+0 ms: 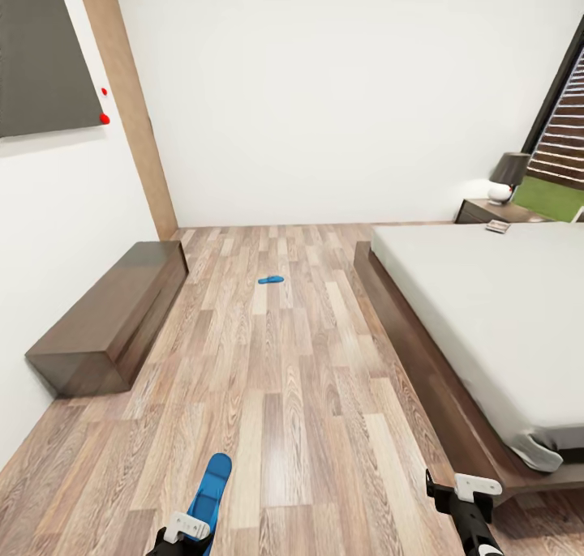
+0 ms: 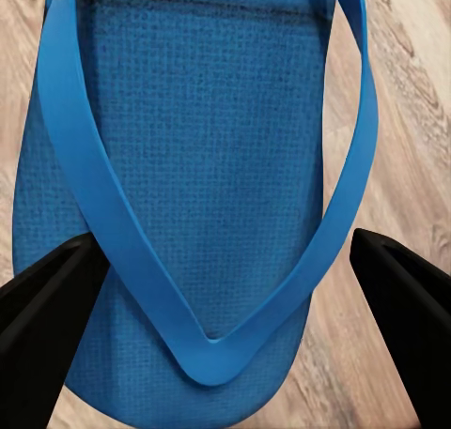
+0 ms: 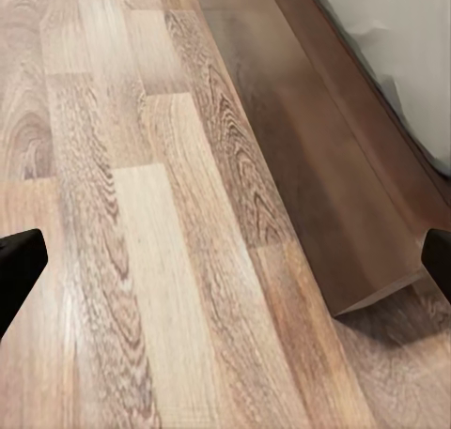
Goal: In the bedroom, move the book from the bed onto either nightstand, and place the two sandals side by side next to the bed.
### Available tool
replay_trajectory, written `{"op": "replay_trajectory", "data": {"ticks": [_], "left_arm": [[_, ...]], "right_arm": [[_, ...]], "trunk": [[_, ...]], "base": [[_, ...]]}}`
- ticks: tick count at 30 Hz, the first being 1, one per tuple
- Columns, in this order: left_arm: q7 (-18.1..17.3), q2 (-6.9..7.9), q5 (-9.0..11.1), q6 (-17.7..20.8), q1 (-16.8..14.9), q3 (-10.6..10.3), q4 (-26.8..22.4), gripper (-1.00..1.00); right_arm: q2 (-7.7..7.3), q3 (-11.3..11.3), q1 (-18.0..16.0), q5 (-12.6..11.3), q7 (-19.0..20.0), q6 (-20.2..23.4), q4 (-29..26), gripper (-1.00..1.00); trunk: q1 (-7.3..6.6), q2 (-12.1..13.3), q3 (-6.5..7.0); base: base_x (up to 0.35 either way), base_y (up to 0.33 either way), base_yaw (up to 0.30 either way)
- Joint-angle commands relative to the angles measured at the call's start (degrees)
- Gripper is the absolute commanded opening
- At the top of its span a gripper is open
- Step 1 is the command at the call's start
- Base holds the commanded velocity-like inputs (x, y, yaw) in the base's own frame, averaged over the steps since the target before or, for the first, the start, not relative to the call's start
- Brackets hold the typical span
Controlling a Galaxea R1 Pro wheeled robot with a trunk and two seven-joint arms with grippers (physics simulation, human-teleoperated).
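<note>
Blue sandal (image 2: 188, 194) sits between my left gripper (image 1: 188, 532) fingers, though I can't tell if it's clamped. Right gripper (image 3: 225, 260) gapes empty. Second sandal (image 1: 271, 280) lies mid-floor; a loose grip could drop this one.

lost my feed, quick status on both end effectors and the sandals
Left end effector straddling near sandal, contact unclear. Right end effector open, empty. Second sandal lies mid-floor.
</note>
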Motion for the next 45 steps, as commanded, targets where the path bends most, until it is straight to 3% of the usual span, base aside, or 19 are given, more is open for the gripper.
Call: {"op": "replay_trajectory", "data": {"ticks": [1,29,45], "left_arm": [[-0.1,0.01,-0.5,-0.2,0.0,0.5,0.0,-1.0],[-0.1,0.01,-0.5,-0.2,0.0,0.4,0.0,-1.0],[-0.1,-0.42,-0.5,-0.1,0.0,0.4,0.0,-1.0]], "right_arm": [[-0.01,-0.3,-0.1,0.0,0.1,-0.4,0.2,1.0],[-0.01,-0.3,-0.1,0.0,0.1,-0.4,0.2,1.0],[-0.01,-0.3,-0.1,0.0,0.0,-0.4,0.2,1.0]], "trunk": [[0.0,0.0,0.05],[0.0,0.0,2.59],[0.0,0.0,2.68]], "base": [[0.0,0.0,0.0],[0.002,0.0,0.0],[0.291,0.0,0.0]]}}
